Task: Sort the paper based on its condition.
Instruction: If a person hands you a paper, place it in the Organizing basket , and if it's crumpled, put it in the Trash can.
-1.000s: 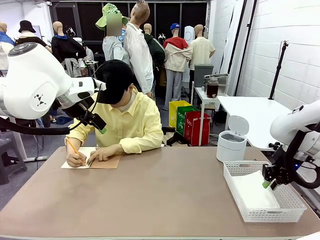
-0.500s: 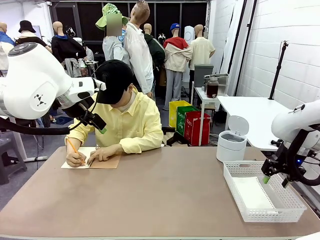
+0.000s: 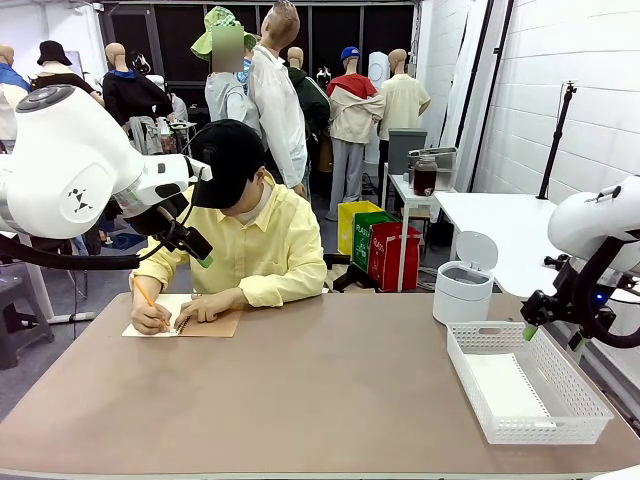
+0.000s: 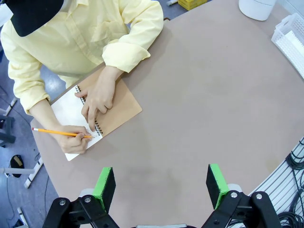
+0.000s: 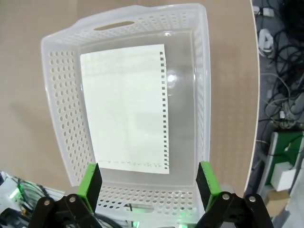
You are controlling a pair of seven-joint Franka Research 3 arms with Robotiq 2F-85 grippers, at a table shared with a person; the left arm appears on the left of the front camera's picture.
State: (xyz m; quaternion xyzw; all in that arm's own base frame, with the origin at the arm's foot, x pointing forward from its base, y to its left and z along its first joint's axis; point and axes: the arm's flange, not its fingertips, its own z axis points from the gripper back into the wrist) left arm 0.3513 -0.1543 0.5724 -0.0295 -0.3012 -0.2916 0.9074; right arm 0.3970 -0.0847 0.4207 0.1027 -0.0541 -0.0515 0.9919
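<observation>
A smooth white sheet of paper [image 5: 126, 107] with a torn perforated edge lies flat in the white perforated basket [image 5: 59, 95]. My right gripper [image 5: 149, 184] hangs open above it, holding nothing. From the front, the right gripper [image 3: 550, 338] hovers over the basket's [image 3: 490, 327] far right edge, above the paper [image 3: 505, 385]. My left gripper [image 4: 160, 185] is open and empty, high over the table. It looks down on a person writing with a pencil on a white page [image 4: 69, 111]. In the front view the left gripper [image 3: 195, 250] hangs in front of the person.
The person at the far left writes in a spiral notebook with a tan cover [image 3: 208, 324], one hand [image 4: 97, 99] pressing on it. A white lidded bin [image 3: 463, 282] stands behind the basket. The brown table [image 3: 300, 390] has bare room across its middle.
My right gripper has opened and risen straight up above the basket. The sheet now lies flat inside. The left arm has not moved.
</observation>
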